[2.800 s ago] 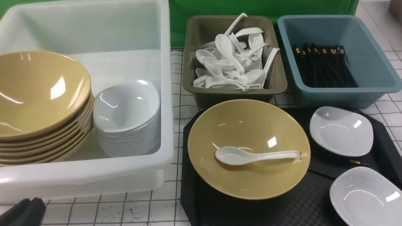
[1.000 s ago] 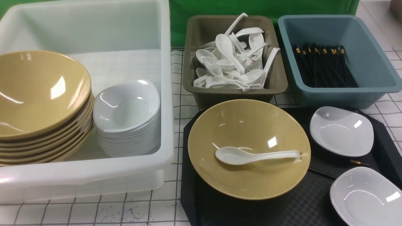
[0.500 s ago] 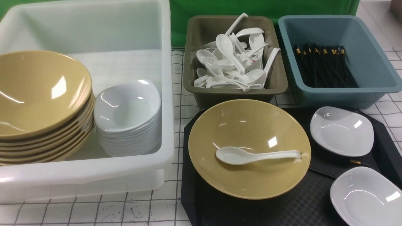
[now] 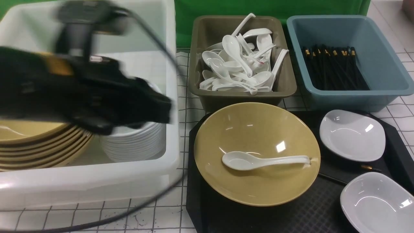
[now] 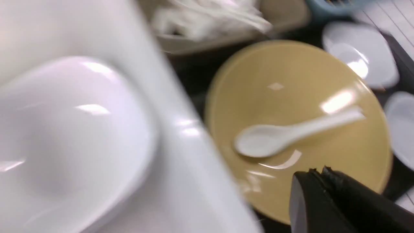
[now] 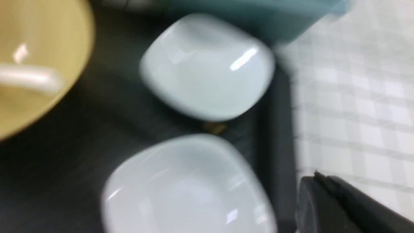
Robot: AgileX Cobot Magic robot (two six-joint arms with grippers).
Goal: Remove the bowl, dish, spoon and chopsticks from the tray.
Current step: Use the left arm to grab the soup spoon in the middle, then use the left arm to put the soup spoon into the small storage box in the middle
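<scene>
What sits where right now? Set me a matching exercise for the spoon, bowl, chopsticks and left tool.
1. spoon
2. bowl
3. chopsticks
4. left tool

a. shut, holding nothing
b. on the tray, left side
c. lying inside the bowl
d. between two white dishes, mostly hidden

Pairs: 1-c, 2-b, 3-d, 4-a

bowl (image 4: 258, 187) mustard-yellow | spoon (image 4: 258, 160) white | tray (image 4: 307, 212) black, crosshatched | far dish (image 4: 352, 136) white

Bright overhead light glints off the bowl (image 4: 258, 129); wrist views are blurred.
</scene>
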